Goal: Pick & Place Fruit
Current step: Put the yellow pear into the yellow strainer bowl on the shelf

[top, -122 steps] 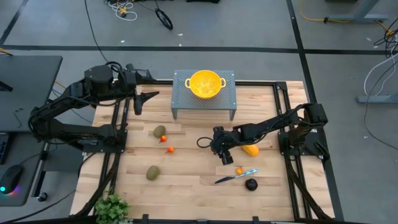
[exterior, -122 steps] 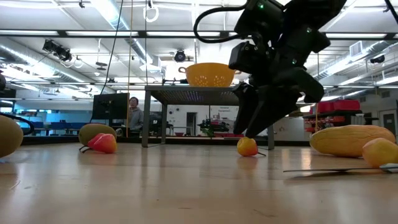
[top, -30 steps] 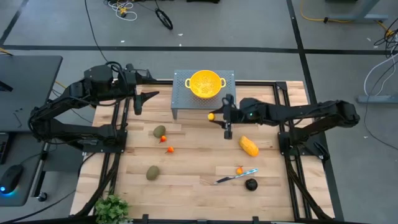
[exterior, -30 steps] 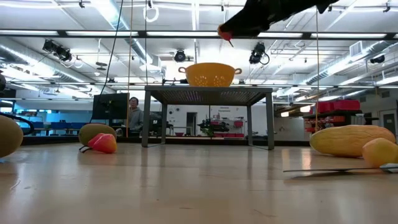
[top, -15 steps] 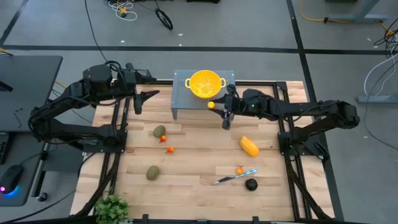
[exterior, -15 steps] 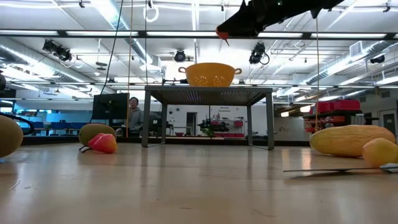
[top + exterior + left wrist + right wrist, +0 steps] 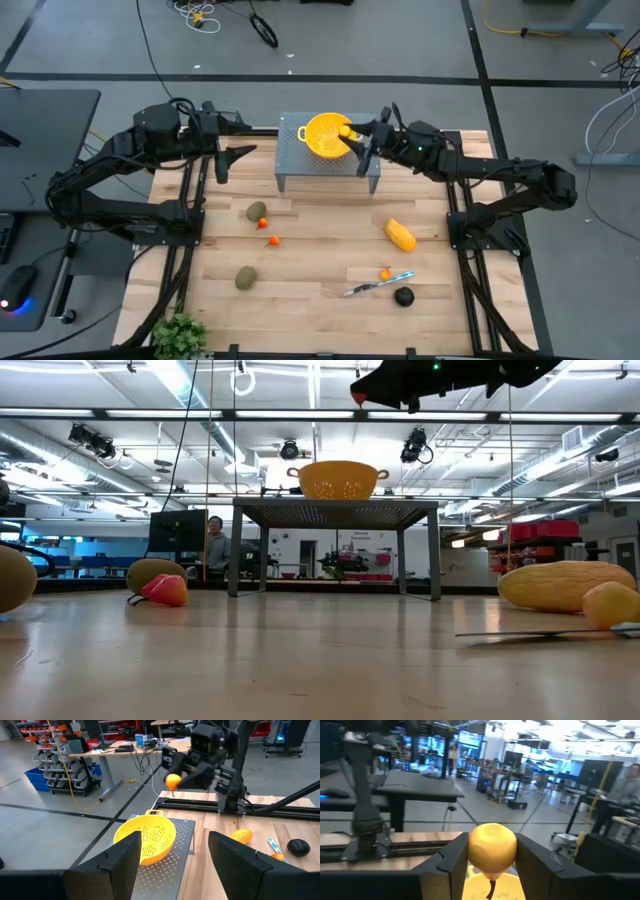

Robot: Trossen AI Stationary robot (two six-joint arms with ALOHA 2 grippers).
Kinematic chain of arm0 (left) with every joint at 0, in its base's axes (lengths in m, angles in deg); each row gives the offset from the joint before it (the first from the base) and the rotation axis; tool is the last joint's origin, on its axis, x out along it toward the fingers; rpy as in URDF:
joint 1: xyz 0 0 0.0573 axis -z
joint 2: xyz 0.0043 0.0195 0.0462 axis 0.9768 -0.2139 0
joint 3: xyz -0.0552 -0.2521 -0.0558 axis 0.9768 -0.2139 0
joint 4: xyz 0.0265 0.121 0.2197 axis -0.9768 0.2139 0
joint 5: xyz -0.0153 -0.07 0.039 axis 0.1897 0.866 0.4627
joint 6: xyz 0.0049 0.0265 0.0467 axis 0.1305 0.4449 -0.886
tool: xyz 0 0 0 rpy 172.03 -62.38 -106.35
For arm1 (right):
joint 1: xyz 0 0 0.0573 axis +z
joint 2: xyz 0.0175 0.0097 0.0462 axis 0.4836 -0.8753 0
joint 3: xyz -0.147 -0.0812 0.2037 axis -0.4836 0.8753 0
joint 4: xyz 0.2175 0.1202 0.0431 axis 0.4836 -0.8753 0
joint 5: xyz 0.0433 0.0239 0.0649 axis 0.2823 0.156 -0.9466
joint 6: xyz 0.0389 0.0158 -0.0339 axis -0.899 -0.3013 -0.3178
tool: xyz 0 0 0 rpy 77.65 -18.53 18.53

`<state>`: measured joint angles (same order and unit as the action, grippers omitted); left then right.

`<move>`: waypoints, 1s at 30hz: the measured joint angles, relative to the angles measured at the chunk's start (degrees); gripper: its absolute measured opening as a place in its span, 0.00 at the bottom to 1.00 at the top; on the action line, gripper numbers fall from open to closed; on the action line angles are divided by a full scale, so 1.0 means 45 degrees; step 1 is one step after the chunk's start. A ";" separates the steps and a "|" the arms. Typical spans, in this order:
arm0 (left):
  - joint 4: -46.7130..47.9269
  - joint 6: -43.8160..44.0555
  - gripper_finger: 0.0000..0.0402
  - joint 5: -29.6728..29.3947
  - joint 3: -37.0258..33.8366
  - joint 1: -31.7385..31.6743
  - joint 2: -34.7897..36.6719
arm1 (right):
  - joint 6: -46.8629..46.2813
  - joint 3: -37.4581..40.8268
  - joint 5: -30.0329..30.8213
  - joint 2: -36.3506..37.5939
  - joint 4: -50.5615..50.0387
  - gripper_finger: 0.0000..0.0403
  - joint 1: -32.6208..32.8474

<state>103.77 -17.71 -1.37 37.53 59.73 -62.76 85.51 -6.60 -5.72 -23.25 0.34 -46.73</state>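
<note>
Right tool (image 7: 352, 136): upper centre of high view, over right rim of yellow bowl (image 7: 322, 141); fingers clamped on small yellow-orange fruit (image 7: 346, 130), stem hanging down. Right wrist view: same fruit (image 7: 492, 845) pinched betw. both fingers, bowl below it. Left wrist view: fruit (image 7: 173, 781) held well above bowl (image 7: 146, 835), clear air betw. them.

Bowl: sits on grey perforated stand (image 7: 296, 166), back-centre edge of tabletop (image 7: 310, 290). Low view: bowl (image 7: 338, 480) on stand top, open gap under stand betw. its legs.

Left tool (image 7: 222, 160): upper left of high view, near tabletop's back-left corner, fingers spread apart, holding nothing. Arm idle.

Fruit on tabletop:
- olive-brown oval (image 7: 257, 211), left of centre, tiny orange-red piece (image 7: 273, 240) just beside.
- 2nd olive-brown oval (image 7: 245, 278), lower left, apart from others.
- yellow-orange oblong (image 7: 400, 236), right of centre, near right edge rail.
- small orange piece (image 7: 385, 273), touching or just beside knife (image 7: 380, 284), lower right.
- dark round one (image 7: 403, 296), just below knife.

Open room: wide bare strip centre of tabletop, betw. left and right groups; front edge bare exc. plant (image 7: 180, 335) at lower-left corner.
</note>
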 joint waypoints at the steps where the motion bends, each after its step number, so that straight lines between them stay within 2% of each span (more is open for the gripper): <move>1: 0.0000 -0.0005 0.60 -0.0002 0.0000 -0.0003 0.0000 | -0.0001 0.0000 -0.0117 0.0000 0.0020 0.38 -0.0102; 14: 0.0004 0.0049 0.60 -0.0039 -0.0001 0.0000 0.0000 | -0.0502 0.0005 -0.0983 -0.0187 -0.0033 0.38 -0.0801; 30: 0.0000 0.0282 0.60 -0.0039 -0.0015 -0.0002 0.0003 | -0.0486 0.0005 -0.1293 -0.1870 0.0360 0.38 -0.0906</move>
<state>103.77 -16.45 -1.55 37.46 59.72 -62.75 83.33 -6.58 -11.54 -31.67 1.96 -50.81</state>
